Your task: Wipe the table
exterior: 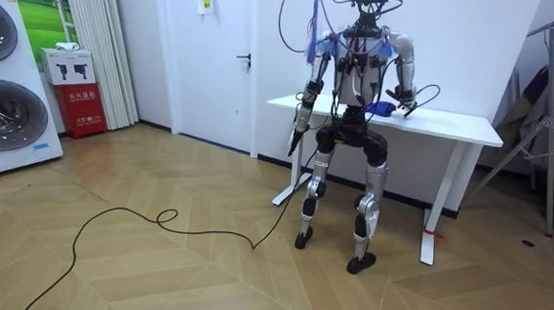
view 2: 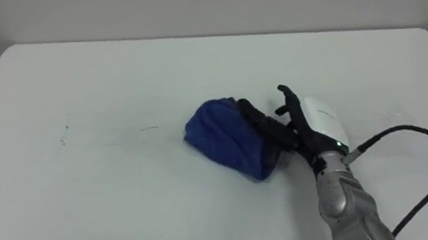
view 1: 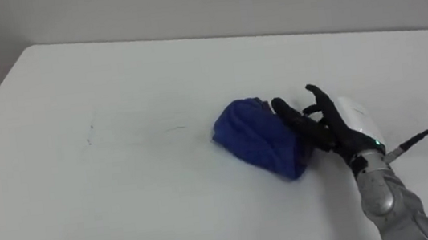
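Wiping step: blue cloth (view 1: 255,138) is touched on its right side by right robot hand (view 1: 318,127), fingers spread; push toward marks (view 1: 89,134) left of cloth needed.

The white table (view 1: 113,83) before me carries a crumpled blue cloth (view 1: 255,138) lying right of its middle, with my right hand (view 1: 323,124) spread against the cloth's right side, and faint dark marks (view 1: 90,134) on the table to the left of the cloth.
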Available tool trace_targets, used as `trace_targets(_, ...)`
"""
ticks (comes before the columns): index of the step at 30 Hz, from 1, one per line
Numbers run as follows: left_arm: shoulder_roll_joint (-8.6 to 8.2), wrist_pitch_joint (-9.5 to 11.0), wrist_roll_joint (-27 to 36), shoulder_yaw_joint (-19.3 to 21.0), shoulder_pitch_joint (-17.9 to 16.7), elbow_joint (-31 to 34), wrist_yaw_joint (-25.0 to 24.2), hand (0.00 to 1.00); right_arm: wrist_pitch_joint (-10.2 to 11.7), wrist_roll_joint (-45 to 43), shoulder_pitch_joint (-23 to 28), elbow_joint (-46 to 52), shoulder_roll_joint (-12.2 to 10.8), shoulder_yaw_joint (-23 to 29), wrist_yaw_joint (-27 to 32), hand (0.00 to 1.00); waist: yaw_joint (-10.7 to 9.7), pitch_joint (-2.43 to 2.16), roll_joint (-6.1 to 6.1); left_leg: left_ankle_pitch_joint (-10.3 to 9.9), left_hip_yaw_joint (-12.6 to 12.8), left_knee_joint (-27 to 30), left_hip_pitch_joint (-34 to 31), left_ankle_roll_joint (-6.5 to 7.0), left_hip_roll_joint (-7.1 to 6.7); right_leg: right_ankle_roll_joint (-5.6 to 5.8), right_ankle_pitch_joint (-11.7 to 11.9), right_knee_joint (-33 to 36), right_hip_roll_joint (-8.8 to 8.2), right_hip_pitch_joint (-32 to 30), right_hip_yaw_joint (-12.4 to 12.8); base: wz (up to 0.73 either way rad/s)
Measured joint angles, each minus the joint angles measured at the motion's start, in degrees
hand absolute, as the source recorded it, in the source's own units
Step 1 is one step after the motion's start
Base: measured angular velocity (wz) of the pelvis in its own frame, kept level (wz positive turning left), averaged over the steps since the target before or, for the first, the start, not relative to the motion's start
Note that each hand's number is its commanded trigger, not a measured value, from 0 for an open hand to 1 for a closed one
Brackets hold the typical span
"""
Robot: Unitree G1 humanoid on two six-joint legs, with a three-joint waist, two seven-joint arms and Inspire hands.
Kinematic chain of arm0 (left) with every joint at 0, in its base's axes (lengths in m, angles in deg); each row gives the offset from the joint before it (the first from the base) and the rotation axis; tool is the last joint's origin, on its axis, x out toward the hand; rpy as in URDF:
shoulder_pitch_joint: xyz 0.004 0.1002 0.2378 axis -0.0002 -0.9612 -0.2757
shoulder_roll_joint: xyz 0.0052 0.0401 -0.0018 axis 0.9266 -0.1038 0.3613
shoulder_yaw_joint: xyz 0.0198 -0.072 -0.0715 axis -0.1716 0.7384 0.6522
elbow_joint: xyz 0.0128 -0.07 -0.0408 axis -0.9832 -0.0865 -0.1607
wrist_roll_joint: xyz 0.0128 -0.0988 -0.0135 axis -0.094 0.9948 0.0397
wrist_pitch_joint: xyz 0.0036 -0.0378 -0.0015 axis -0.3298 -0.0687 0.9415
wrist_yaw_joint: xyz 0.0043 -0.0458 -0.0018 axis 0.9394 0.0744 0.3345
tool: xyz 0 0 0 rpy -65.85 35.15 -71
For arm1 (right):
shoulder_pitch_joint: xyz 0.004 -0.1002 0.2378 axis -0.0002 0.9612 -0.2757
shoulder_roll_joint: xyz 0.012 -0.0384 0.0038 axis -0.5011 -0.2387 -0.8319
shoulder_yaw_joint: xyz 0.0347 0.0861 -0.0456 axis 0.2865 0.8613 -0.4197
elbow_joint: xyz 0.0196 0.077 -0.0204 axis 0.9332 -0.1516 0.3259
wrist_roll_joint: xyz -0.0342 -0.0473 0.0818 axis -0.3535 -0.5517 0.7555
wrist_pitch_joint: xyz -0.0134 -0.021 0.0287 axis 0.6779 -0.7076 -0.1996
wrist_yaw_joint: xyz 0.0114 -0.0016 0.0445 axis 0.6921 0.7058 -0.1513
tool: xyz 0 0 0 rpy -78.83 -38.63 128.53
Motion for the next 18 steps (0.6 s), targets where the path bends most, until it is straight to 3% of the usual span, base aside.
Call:
trace_targets(3,-0.06,0.91,-0.01,1.05,-0.08,0.0,-0.99,0.0,-0.06,-0.28,0.03,0.6,0.41,3.78,1.62,0.0,-0.76,-0.1,-0.5,0.0,0.29,-0.33,0.11,0.0,0.01,0.06,-0.04,0.04,0.0,-0.31,0.12,-0.06)
trace_targets(8,-0.18,1.08,0.0,2.75,-0.04,0.01,-1.57,0.0,0.02,-0.15,2.59,9.81,2.27,10.53,5.53,0.0,-0.94,-0.04,-0.71,-0.01,1.24,-0.8,0.41,-0.01,0.02,0.09,-0.06,0.05,0.04,-0.85,1.05,-0.09)
trace_targets(18,-0.06,1.63,-0.08,4.64,-1.9,0.03,-1.66,0.0,0.05,3.22,4.88,12.24,2.54,20.9,11.94,0.0,-4.49,0.37,-1.32,-0.04,1.97,-1.42,1.17,-0.01,0.03,0.17,-0.11,0.23,0.05,-0.82,1.65,-0.03)
